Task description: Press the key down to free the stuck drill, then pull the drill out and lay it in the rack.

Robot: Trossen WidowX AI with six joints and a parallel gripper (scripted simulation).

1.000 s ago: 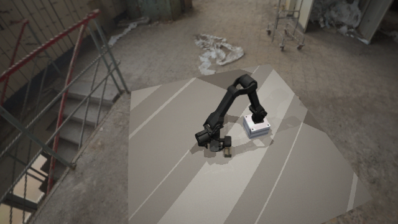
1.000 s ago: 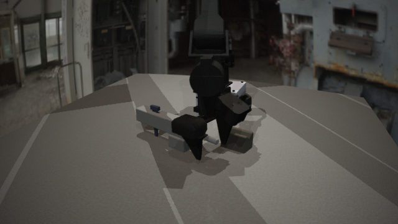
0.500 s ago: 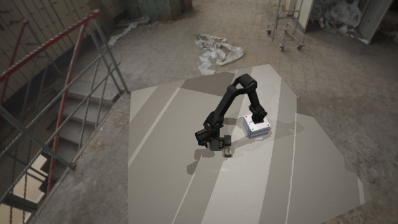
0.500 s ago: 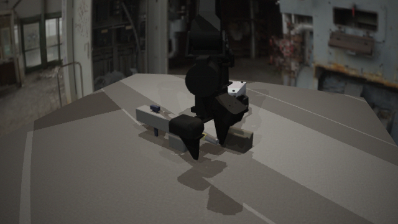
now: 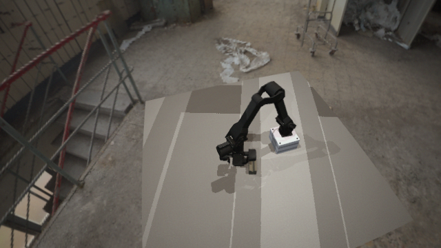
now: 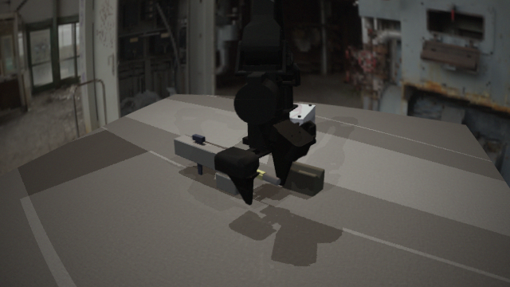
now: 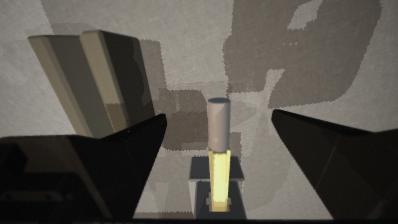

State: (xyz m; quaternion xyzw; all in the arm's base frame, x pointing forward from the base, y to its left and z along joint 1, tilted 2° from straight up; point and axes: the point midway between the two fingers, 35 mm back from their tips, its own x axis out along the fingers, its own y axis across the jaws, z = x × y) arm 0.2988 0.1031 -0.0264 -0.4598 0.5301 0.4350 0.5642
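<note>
The drill (image 6: 272,178) (image 7: 219,131) shows a grey round end and a yellow part, and juts from a grey block (image 6: 226,183). A dark blue key (image 6: 198,139) sits on the long grey bar (image 6: 191,149) above that block, and its lower end shows under the bar. The rack (image 5: 252,168) (image 6: 306,180) (image 7: 116,75) is an olive-tan grooved piece beside the drill. My gripper (image 6: 265,194) (image 7: 217,116) is wide open and empty, its fingers on either side of the drill's grey end with gaps at both sides. In the top view the arm hides the drill and key.
A white box (image 5: 286,145) (image 6: 304,112) with dark corner dots stands under the arm's base. The rack stands close to one finger's side. The striped table (image 5: 193,207) (image 6: 131,239) carries the arm's shadows.
</note>
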